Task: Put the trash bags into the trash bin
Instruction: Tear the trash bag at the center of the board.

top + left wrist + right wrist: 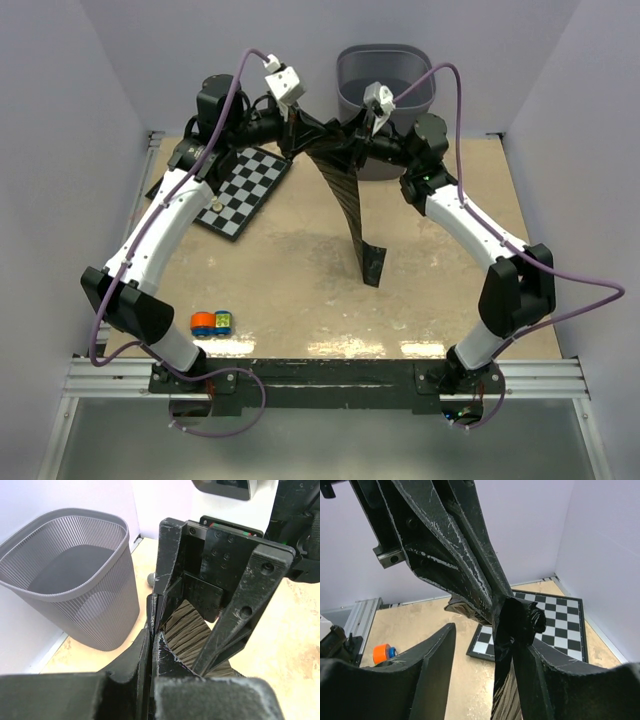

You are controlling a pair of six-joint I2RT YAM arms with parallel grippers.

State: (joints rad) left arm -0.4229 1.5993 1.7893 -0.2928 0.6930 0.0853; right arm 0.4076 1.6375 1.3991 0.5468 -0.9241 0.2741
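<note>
The beige tabletop (280, 270) carries the whole scene. At its far edge, right of centre, stands the tall grey ribbed plastic trash bin (100, 615), upright and open-mouthed. A dark patch shows at its bottom, and I cannot tell whether that is the base or a bag already inside.

Just near of the bin the two arms meet in mid-air, and from that meeting point hangs the thin glossy black plastic trash bag (350, 200) — a long narrow strip, its lower end reaching the table near the centre. No part of it is over the rim, so this bag is lifted but not yet delivered.

The left gripper (152, 640) is pinched tight on the bunched top of the trash bag. The right gripper (490, 650) stands part-way apart, with the strip hanging between its fingers, close against one and clear of the other — not a grip, by my reading.

What is left, I judge: secure the bag, carry it far over the rim and let go.

To the left lies a black-and-white checkered board (245, 190); near the left arm's base sits a small orange-and-blue object (212, 322), too small to identify.
</note>
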